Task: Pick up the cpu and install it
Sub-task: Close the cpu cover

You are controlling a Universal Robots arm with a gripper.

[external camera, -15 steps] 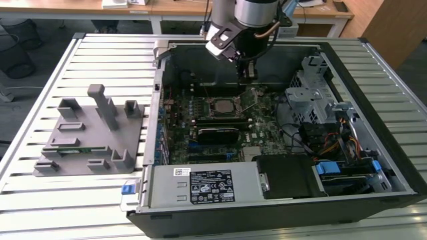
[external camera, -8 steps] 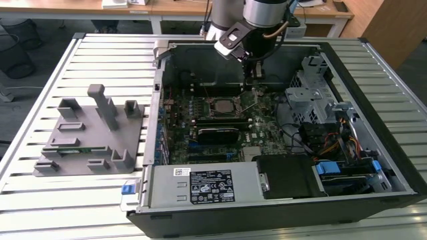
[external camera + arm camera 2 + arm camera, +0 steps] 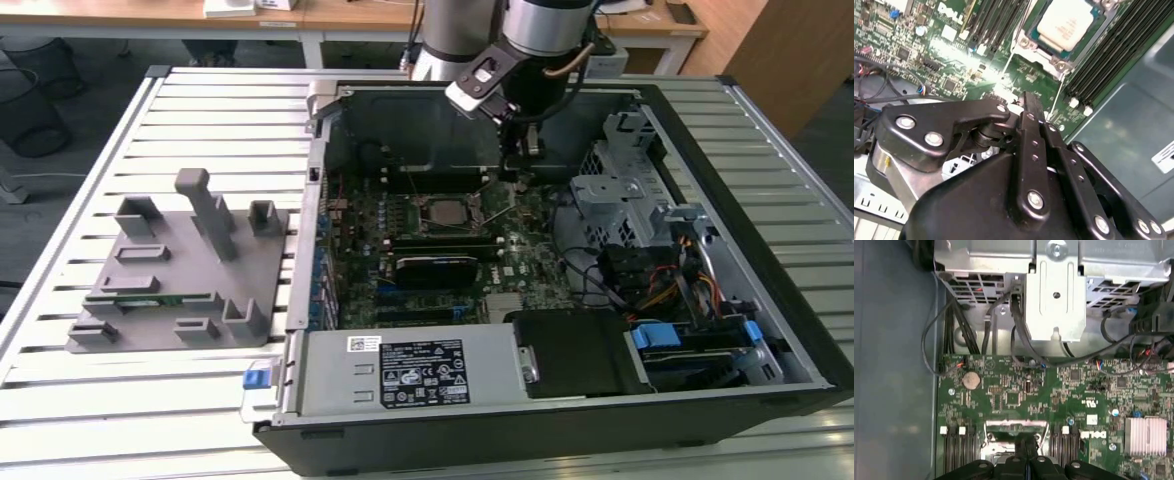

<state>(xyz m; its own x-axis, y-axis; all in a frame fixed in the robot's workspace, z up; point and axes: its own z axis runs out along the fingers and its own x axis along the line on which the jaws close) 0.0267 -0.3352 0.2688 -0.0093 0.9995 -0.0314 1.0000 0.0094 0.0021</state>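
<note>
The cpu [image 3: 445, 212] lies flat in its socket on the green motherboard [image 3: 514, 262] inside the open computer case, its pale silver top [image 3: 1066, 25] facing up within the metal socket frame. My gripper [image 3: 523, 172] hangs over the board just to the exterior view's right of the socket, a short way from the chip and not touching it. In both wrist views its black fingers [image 3: 1026, 107] are pressed together with nothing between them. A thin metal lever [image 3: 1054, 102] runs from the socket's corner toward the fingertips [image 3: 1026, 447].
A metal drive cage [image 3: 627, 190] and cable bundles [image 3: 667, 290] crowd the case at the exterior view's right. The power supply [image 3: 400, 370] fills the near edge. A black block [image 3: 434, 268] sits below the socket. A grey fixture [image 3: 180, 280] holding a green memory stick [image 3: 140, 297] stands on the slatted table.
</note>
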